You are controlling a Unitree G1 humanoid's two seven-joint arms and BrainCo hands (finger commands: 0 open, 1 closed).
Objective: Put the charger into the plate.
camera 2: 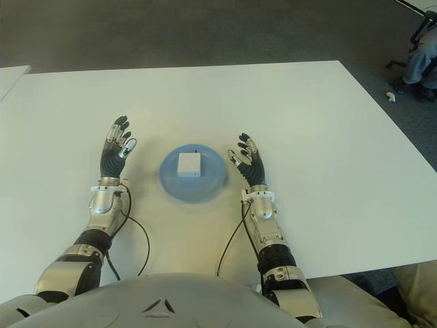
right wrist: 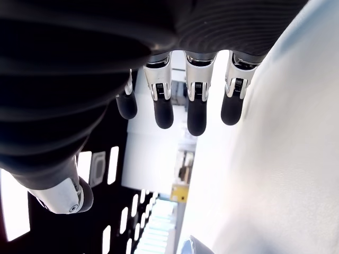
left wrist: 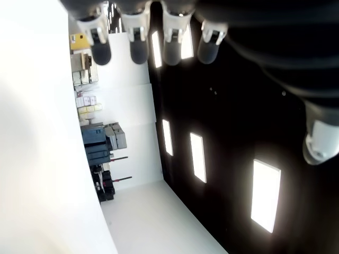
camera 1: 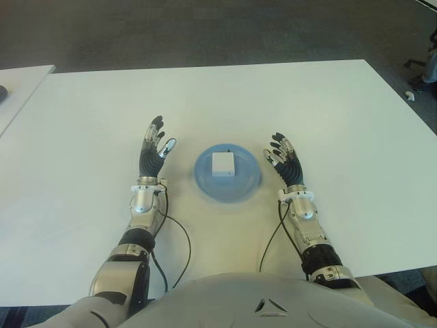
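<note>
Right hand, left hand flank plate (charger inside).

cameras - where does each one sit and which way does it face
Left eye view: on the head, looking down at the table; both forearms, left hand, right hand flank the plate holding the charger.
Right eye view: same scene, slightly shifted.
Left wrist view: along its open fingers toward ceiling lights.
Right wrist view: along its open fingers, table beside.

Person cut off at the edge, small white floor object unidentifiable
</note>
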